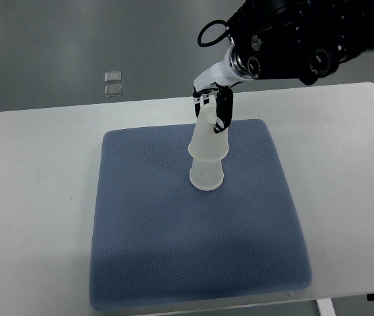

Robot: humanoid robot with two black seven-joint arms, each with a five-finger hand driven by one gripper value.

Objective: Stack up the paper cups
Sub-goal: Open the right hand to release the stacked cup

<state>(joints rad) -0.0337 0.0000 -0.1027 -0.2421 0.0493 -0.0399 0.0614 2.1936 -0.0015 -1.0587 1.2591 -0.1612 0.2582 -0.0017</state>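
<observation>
Two translucent white paper cups were on the work surface when I checked the top view. The lower cup (206, 176) stood inverted near the middle of the blue mat (174, 257), its wide rim flat on the fabric. The upper cup (209, 138), also inverted, sat over the lower one, tilted slightly toward the far right, and I could not tell whether it was fully seated. The right hand (214, 105) entered from the upper right edge, its black-and-white fingers (224, 110) closed around the upper cup's narrow closed end. The arm behind it was black, bulky and glossy, with round metal fittings and a looped black cable (211, 34) on its left.

The mat was a rounded square of dimpled, woven-looking cloth. It lay on a white table (35, 184) with a smooth matte top and rounded corners. I noted wide bare margins of table to the left and right of the mat, a narrower strip at the far edge, and almost none at the near edge, where the mat's front border ran close to the table edge. The mat surface around the cups was open on all sides. On the grey floor (55, 39) beyond the table lay two small pale square tiles (113, 82), well apart from the work.
</observation>
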